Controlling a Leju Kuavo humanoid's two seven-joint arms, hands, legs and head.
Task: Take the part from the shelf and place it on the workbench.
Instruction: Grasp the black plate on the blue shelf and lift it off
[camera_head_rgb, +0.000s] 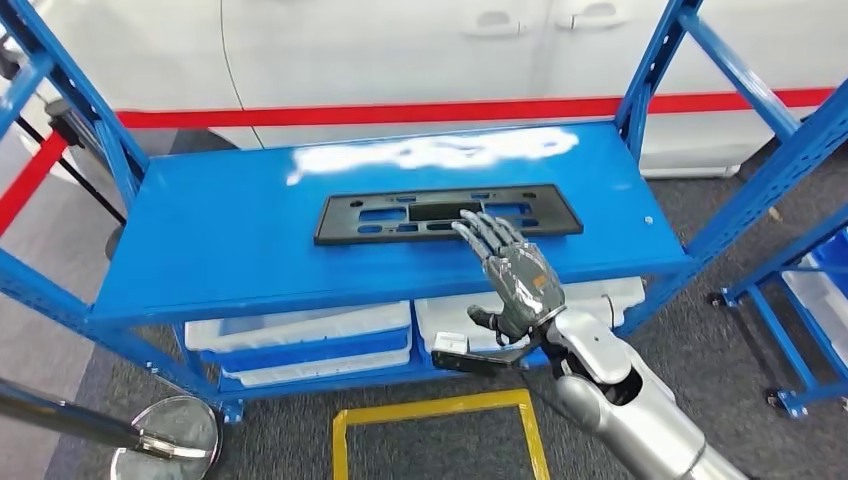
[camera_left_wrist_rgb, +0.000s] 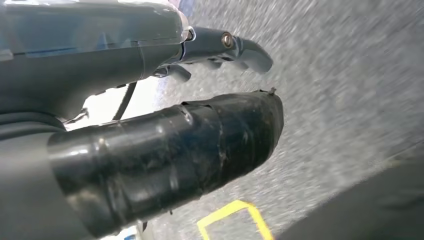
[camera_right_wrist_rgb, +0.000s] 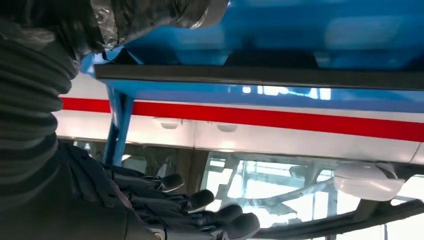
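Black plastic part (camera_head_rgb: 448, 214) lies flat on the blue shelf (camera_head_rgb: 240, 235), mid-deck. Right hand (camera_head_rgb: 513, 274) extended flat over its near edge, fingers (camera_head_rgb: 480, 230) straight and apart, gripping nothing. Left hand (camera_left_wrist_rgb: 150, 115) over grey floor (camera_left_wrist_rgb: 350, 90), fingers loosely extended, holding nothing. White bins (camera_head_rgb: 300, 340) below

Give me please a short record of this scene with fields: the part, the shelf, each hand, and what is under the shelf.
part: flat black plastic frame with cut-outs, lying flat on the top board
shelf: blue metal rack, white glare patch near its back edge
right hand: fingers spread, stretched over the near edge of the part, holding nothing; whether it touches the part I cannot tell
left hand: hangs above grey floor, holding nothing
under shelf: white bins on the lower level
floor: yellow tape outline
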